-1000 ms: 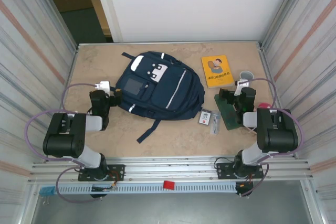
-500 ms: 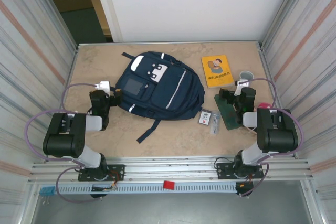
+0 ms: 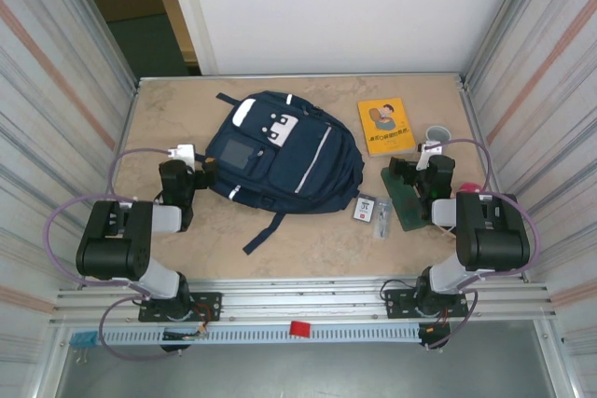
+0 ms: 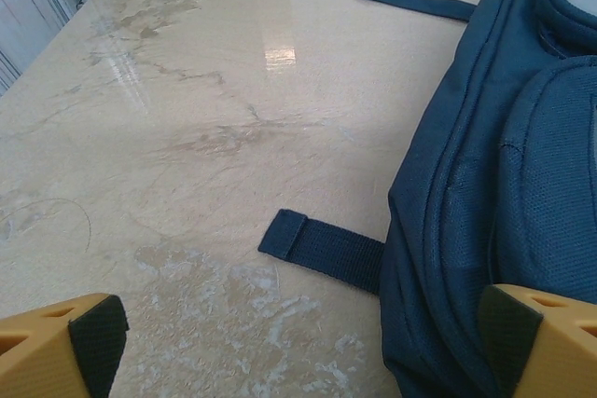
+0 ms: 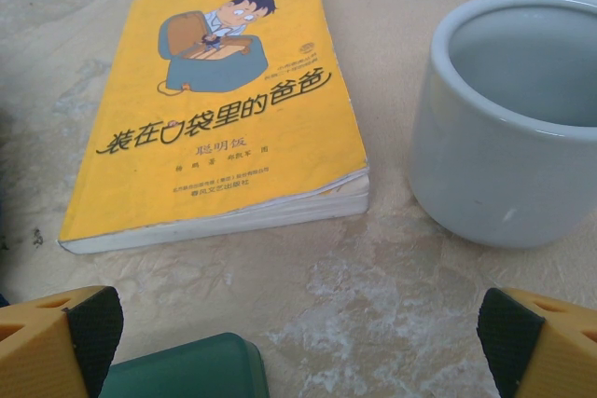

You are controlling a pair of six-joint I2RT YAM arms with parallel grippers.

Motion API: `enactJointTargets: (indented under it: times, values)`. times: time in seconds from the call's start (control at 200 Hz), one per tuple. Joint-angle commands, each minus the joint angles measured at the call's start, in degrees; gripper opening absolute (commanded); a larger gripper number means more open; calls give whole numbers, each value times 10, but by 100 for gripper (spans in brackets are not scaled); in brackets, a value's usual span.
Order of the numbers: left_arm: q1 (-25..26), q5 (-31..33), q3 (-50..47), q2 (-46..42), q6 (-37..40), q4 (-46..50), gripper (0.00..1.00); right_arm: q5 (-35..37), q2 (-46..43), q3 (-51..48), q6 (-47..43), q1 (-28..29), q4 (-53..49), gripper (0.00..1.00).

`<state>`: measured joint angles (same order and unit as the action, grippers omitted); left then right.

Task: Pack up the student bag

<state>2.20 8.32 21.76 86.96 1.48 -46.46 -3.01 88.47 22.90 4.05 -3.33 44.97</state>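
Navy blue fabric student bag [image 3: 284, 160] lies flat, apparently closed, mid-way across the beige marble tabletop [image 4: 187, 137]; left pincer [image 4: 303, 337] beside it and right pincer [image 5: 298, 342] both gape empty. We judge its zip must open first, one pincer bracing the fabric. The yellow paperback book [image 5: 219, 109] reads 装在口袋里的爸爸.

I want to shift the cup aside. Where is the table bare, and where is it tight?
Bare: the table corner far left of the student bag, and the near strip right of its strap. Crowded: the right side, with yellow book, cup, green item and small items.
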Motion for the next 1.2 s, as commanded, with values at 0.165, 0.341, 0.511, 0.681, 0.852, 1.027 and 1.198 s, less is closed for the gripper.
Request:
enactJointTargets:
  times: [0.165,0.341,0.511,0.681,0.852,1.027,1.198]
  values:
    - [-4,-10,4,-5,-4,-11,99,2,-1,7,9,0,8,99]
    - [-4,-8,21,-33,-2,34,95,-7,-49,54,14,-7,-109,99]
    - [-3,-2,95,-160,-30,251,93,-85,-146,251,17,0,-470,99]
    - [20,-60,186,-234,-109,433,82,-151,-133,429,79,34,-674,99]
    - [75,-115,240,-240,-193,530,75,-30,-67,502,108,144,-753,99]
    - [130,-135,240,-206,-254,552,70,-24,31,528,139,221,-756,99]
    - [165,-166,223,-149,-304,521,62,-21,90,503,174,253,-727,81]
